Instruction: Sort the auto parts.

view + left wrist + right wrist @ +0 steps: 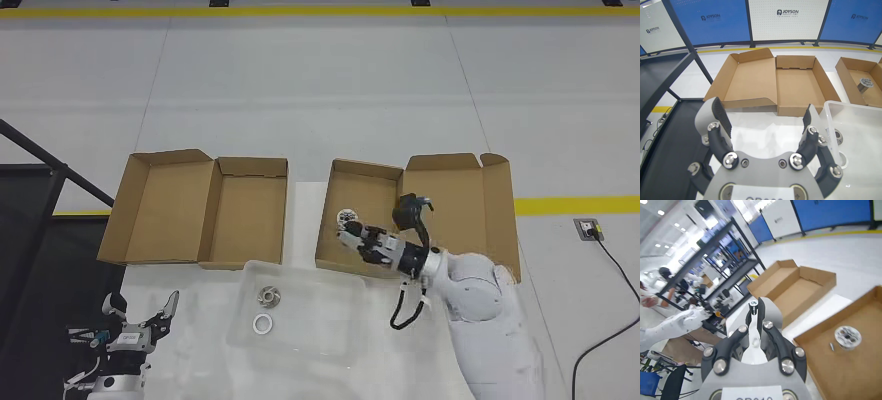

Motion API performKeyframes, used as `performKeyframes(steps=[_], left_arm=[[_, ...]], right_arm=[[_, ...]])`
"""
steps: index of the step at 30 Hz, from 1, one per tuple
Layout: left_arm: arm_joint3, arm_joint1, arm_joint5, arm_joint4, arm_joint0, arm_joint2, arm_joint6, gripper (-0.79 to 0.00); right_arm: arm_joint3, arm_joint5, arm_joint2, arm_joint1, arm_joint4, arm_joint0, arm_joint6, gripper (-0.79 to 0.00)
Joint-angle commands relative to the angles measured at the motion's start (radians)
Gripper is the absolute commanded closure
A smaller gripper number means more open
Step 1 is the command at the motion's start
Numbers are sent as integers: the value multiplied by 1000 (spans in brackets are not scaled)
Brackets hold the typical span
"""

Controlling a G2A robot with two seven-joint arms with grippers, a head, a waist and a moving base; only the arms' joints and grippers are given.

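- White tabletop, top view: right gripper just beyond clear bin, over cardboard box.
- Left wrist: left gripper beside bin, jaws apart.
- Right wrist: jaws clamped on bolt; lower near box floor before opening, clear of flanged part.

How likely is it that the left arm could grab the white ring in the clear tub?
Probably yes. The left tool is open and empty, beside the clear tub; the white ring lies near that side, though the wall means going in from above.
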State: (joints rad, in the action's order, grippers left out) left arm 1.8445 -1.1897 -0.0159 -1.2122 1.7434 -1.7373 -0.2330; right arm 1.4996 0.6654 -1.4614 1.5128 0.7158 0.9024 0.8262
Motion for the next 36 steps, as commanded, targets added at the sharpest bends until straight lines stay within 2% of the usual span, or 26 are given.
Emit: performKeyframes(steps=[1, 4, 7, 9, 12, 16, 21, 30, 31, 33, 35, 36], left_arm=[[0, 0, 0, 0, 0, 0, 0, -785], [0, 0, 0, 0, 0, 0, 0, -785], [0, 0, 0, 0, 0, 0, 0, -785], [0, 0, 0, 0, 0, 0, 0, -785], [0, 0, 0, 0, 0, 0, 0, -785], [0, 0, 0, 0, 0, 0, 0, -785], [0, 0, 0, 0, 0, 0, 0, -785], [0, 0, 0, 0, 0, 0, 0, -785], [0, 0, 0, 0, 0, 0, 0, -785], [0, 0, 0, 0, 0, 0, 0, -785], [0, 0, 0, 0, 0, 0, 0, -785], [0, 0, 0, 0, 0, 0, 0, -785]], right_arm=[[35, -216, 70, 5, 261, -8, -22, 0], [-14, -333, 173, 14, 405, -52, -10, 0], [-119, -428, 241, 22, 507, -123, 22, 0], [-200, -532, 277, 29, 594, -170, 39, 0], [-318, -590, 308, 39, 617, -232, 53, 0], [-458, -637, 340, 50, 638, -302, 68, 0], [-569, -685, 389, 69, 648, -347, 66, 0], [-723, -693, 424, 95, 612, -413, 56, 0], [-737, -691, 424, 96, 607, -418, 51, -15], [-761, -689, 424, 99, 596, -426, 39, -108], [-779, -689, 424, 102, 588, -431, 27, -114], [-786, -689, 425, 103, 588, -434, 22, -142]])
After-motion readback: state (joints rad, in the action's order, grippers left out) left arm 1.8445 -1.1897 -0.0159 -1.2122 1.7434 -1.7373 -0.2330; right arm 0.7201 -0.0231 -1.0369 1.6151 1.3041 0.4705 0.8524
